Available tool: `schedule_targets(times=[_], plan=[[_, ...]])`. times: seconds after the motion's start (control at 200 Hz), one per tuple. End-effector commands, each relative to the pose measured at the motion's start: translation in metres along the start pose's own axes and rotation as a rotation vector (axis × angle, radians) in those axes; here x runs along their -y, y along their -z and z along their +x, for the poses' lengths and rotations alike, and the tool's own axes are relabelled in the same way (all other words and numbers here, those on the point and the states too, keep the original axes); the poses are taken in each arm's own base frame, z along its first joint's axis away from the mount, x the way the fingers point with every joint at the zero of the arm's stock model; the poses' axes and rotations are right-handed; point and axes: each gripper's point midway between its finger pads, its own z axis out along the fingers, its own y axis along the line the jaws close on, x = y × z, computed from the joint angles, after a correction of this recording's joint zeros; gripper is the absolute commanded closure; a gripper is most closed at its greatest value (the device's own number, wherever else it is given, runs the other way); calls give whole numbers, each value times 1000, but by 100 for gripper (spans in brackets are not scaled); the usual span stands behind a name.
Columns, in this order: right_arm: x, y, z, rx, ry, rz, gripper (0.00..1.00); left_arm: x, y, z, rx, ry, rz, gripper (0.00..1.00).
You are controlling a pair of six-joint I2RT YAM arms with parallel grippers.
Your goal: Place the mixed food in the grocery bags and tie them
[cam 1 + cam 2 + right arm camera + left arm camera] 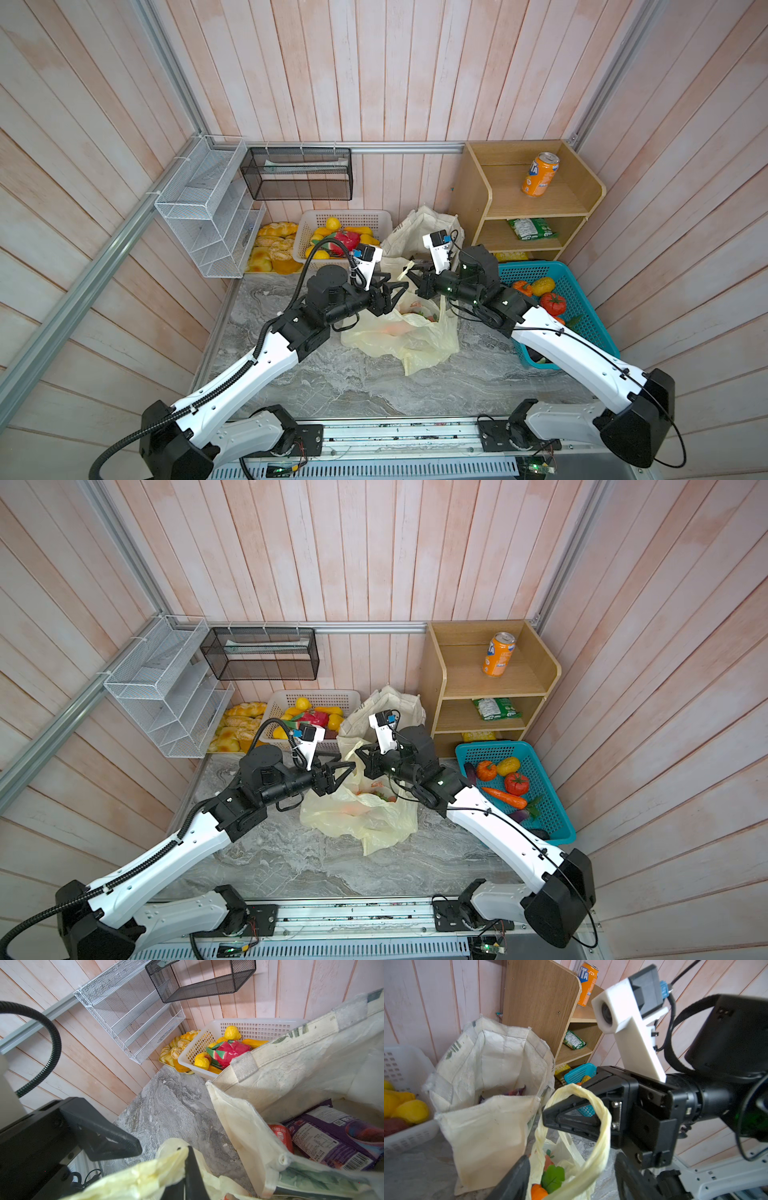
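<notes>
The pale-yellow plastic grocery bag [399,336] [357,818] lies open mid-table with orange-red items and a green leaf [552,1178] inside. Its twisted loop handle [602,1126] is pinched in my shut right gripper [188,1149] [412,271]. That same strand runs between the spread fingers of my left gripper [571,1180] [402,287], which is open and faces the right one. Behind them the cream canvas tote [419,232] [488,1126] stands open, with the red cola can [280,1136] and the purple snack packet [332,1138] in it.
A wooden shelf [490,195] at the back right holds an orange soda can [540,174] and a green packet [532,228]. A teal basket [590,324] of vegetables stands right. A white fruit basket [316,220], bread [274,249] and wire racks [208,208] are back left.
</notes>
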Motion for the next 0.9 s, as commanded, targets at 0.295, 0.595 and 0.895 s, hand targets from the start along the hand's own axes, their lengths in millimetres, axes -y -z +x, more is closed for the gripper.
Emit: schedule_targets(times=[0.295, 0.595, 0.895], plan=[[31, 35, 4, 30, -29, 152, 52, 8, -3, -19, 68, -12, 32, 100], [150, 80, 53, -7, -295, 433, 31, 8, 10, -10, 84, -3, 30, 100], [181, 35, 90, -152, -353, 401, 29, 9, 15, -9, 87, -8, 36, 100]])
